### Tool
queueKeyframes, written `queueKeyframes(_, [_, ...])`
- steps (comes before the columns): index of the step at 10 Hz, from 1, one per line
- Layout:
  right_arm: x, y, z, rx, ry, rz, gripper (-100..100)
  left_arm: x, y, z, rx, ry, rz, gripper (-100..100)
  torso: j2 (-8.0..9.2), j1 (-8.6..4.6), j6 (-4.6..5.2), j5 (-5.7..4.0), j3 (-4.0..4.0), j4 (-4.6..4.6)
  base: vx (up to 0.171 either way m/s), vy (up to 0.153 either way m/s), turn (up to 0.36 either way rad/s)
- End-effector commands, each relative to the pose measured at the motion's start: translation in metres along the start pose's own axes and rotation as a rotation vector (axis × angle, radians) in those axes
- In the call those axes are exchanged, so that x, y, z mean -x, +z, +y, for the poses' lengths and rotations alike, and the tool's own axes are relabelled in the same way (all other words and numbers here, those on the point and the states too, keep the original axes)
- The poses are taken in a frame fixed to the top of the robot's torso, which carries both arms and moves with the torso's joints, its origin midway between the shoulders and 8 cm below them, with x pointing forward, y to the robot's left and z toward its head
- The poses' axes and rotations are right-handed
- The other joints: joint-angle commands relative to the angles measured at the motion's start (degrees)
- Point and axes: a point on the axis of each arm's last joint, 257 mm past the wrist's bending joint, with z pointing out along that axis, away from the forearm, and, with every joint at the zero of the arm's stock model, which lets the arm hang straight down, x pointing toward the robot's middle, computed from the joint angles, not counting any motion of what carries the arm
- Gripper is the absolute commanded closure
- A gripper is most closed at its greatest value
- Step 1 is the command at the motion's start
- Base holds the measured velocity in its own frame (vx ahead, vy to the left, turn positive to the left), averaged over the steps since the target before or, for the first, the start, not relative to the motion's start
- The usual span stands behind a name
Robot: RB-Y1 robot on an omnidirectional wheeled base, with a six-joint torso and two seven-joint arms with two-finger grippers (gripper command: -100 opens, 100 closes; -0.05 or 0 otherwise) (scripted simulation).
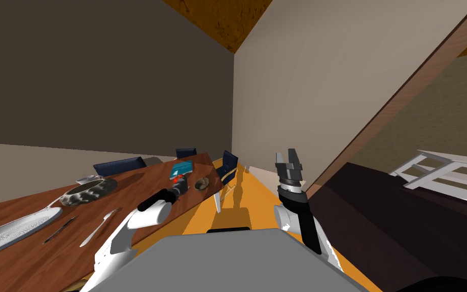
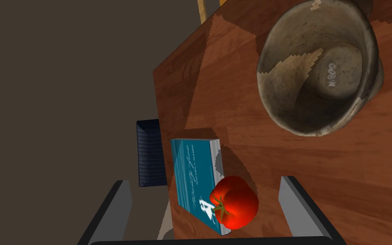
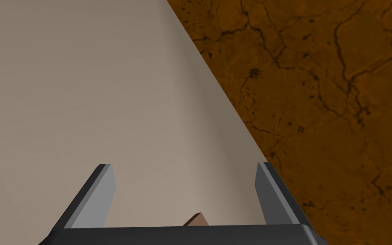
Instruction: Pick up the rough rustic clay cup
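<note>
The rough grey-brown clay cup (image 2: 318, 68) stands upright on the wooden table (image 2: 361, 178), mouth toward my left hand's camera; it shows small near the table's far corner (image 1: 201, 183) in the head view. My left gripper (image 2: 205, 204) hovers open above the table, short of the cup, with a red tomato (image 2: 234, 202) and a teal book (image 2: 194, 178) lying between its fingers' lines. My left gripper (image 1: 179, 188) reaches over the table beside the cup. My right gripper (image 1: 289, 161) is raised off the table to the right, open and holding nothing.
Also on the table are a dark patterned bowl (image 1: 88, 190), a long white platter (image 1: 14, 231), a knife (image 1: 95, 229) and another utensil (image 1: 60, 229). Dark blue chairs (image 1: 119, 165) stand around the far side. A dark cabinet (image 1: 394, 228) is at the right.
</note>
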Motion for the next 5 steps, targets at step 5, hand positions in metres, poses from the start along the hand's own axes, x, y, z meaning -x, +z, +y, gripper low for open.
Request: queueKeyframes(5, [0.000, 0.000, 0.000, 0.000, 0.000, 0.000, 0, 0.008, 0.003, 0.041, 0.151, -0.017, -0.018, -100, -0.02, -0.01, 0.00, 0.00, -0.01, -0.01, 0.045, -0.039, 0.008])
